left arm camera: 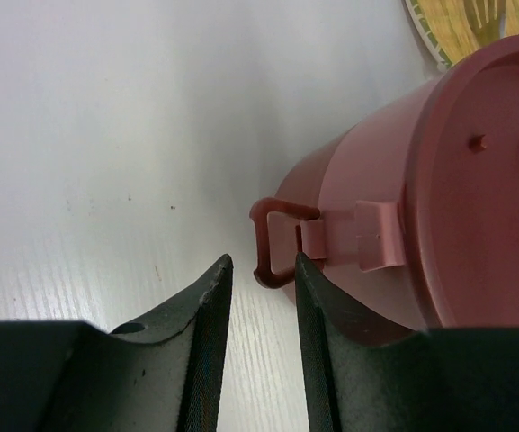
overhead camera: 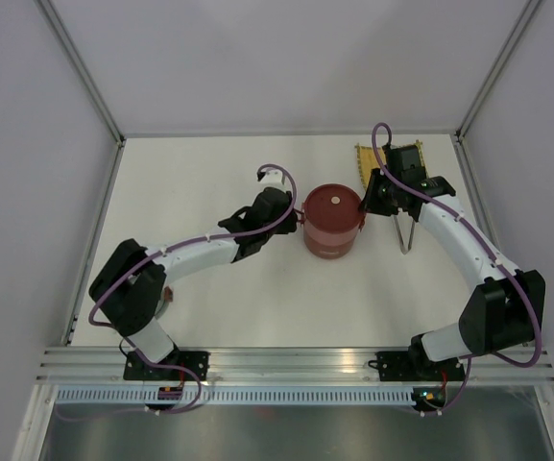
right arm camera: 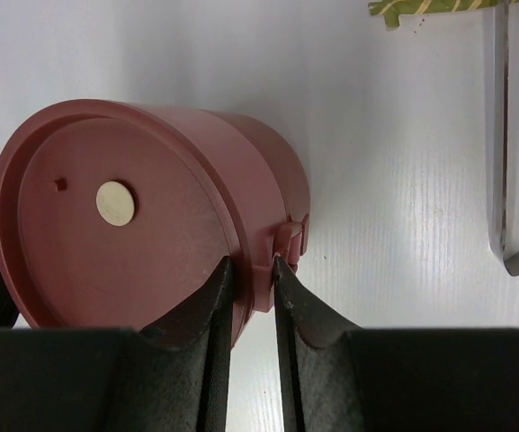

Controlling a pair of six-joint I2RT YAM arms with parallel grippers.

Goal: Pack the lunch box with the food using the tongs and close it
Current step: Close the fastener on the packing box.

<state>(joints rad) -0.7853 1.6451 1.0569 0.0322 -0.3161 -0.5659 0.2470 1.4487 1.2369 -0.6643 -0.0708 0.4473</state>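
1. Standing bare and white, the tabletop (overhead camera: 209, 307) carries everything you see. No food shows loose in any view, so the pieces are judged to be already packed.
2. The lunch box (overhead camera: 332, 235) sits mid-tabletop between your two arms, with its tiers stacked and its lid (overhead camera: 320, 205) on. It stands upright with its long axis vertical and the pale knob facing up.
3. The yellow mat (overhead camera: 363, 163) lies at the far right, partly hidden by your right arm.
4. Your left end effector (left arm camera: 262, 263) is at the box's left side. Its jaws stand apart, and nothing is clamped between them.
5. Your right end effector (right arm camera: 252, 263) meets the opposite side, jaws narrowed around the rim. They are most likely pinching it, not only bracketing it. Flanking both sides likely steadies the box for latching.
6. The tongs (right arm camera: 497, 135) lie flat and unheld, right of the box and apart from it. Their long axis runs near to far, with the joined end toward the arm bases and the open tips toward the mat.
7. The clasp loop (left arm camera: 259, 241) hangs at your left fingertips, apparently unlatched. The side tab (right arm camera: 286, 238) sits between your right fingertips.
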